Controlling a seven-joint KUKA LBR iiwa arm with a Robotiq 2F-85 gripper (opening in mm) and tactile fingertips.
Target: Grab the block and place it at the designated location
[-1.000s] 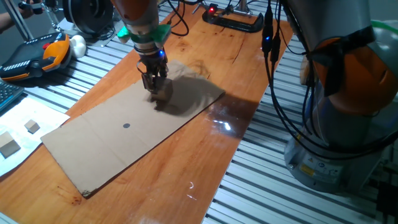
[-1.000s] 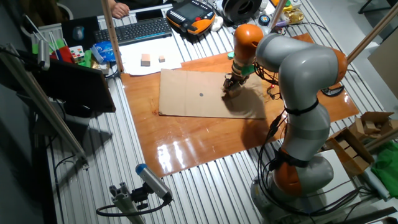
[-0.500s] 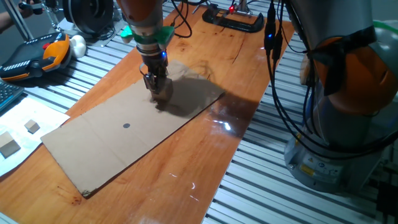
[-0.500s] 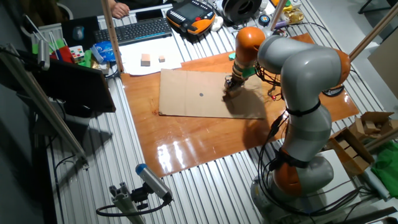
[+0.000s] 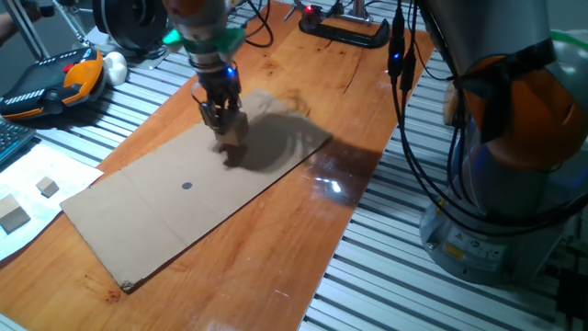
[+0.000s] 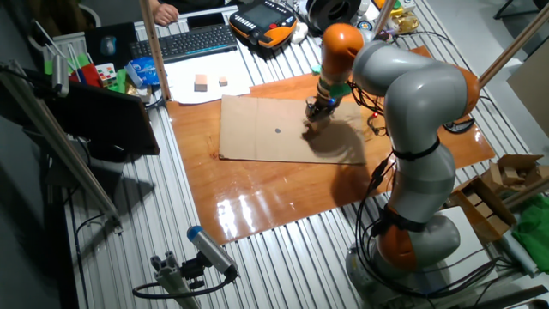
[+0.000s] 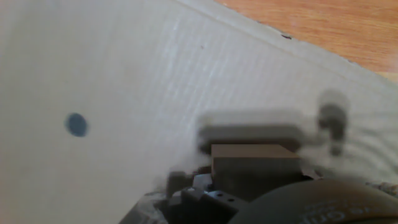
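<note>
Tool grips block above cardboard sheet, dot apart.

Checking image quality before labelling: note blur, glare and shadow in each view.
Hand view: block and its shadow smeared, dot soft. One fixed view: glare on the table, gripper shadow across the cardboard. The other fixed view: sharp, glare patch on the table's front.

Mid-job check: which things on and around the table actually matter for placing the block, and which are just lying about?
Part of the job:
- block, held in the gripper
- dark dot marking the target
- cardboard sheet bearing the dot

Lying about:
- two small wooden cubes on the paper
- keyboard
- orange-and-black handheld controller
- black clamp
</note>
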